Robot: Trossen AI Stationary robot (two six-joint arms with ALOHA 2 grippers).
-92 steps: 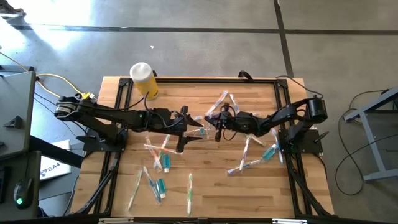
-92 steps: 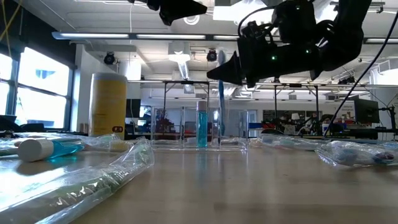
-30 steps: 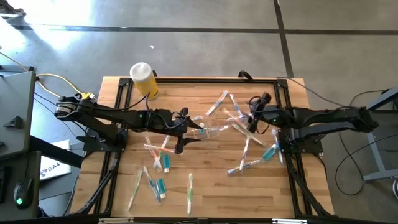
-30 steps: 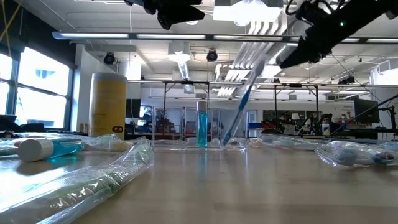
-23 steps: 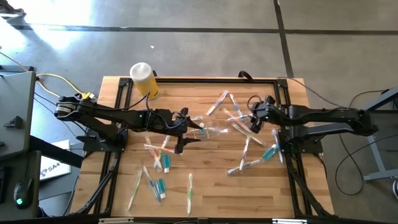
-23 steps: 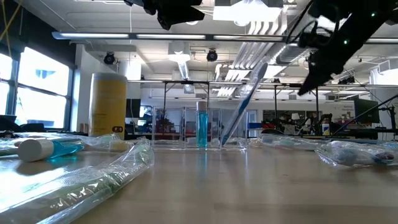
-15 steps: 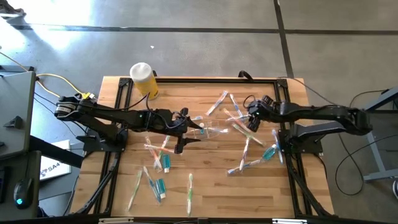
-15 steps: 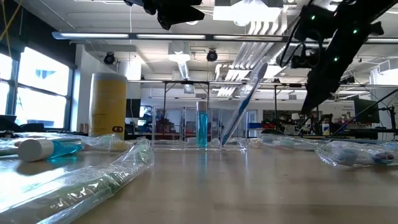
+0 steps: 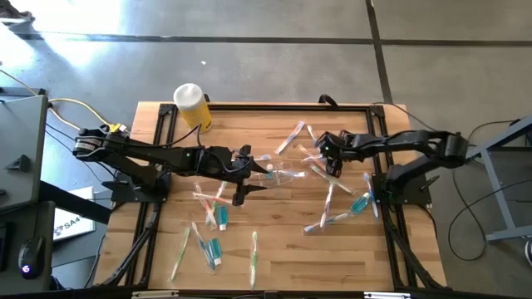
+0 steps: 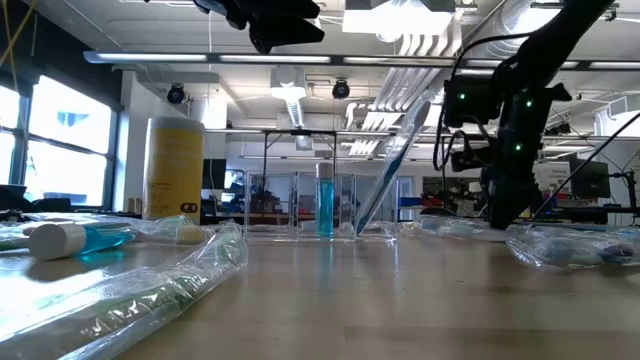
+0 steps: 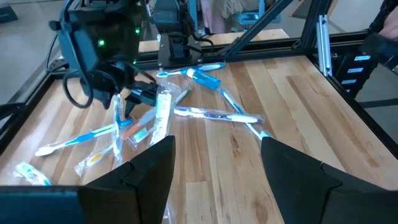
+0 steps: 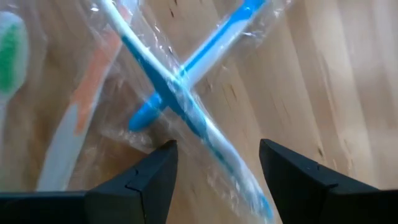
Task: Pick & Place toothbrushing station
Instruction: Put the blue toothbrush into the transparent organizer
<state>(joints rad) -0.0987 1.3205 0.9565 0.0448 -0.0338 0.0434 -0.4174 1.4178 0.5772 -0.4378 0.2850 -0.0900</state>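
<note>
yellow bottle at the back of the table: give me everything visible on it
The yellow bottle stands upright near the far left corner of the wooden table, beside the black frame rail. It has a cylindrical, opaque yellow body with a white cap; the low view shows a small dark label patch near its base. Looks like plastic. Neither gripper is near it, and nothing visibly touches it besides the table.

Yellow bottle (image 9: 192, 108) with white cap, blue-and-white toothbrushes (image 12: 180, 99) in clear wrap, pale striped wooden table (image 9: 283, 241).
</note>
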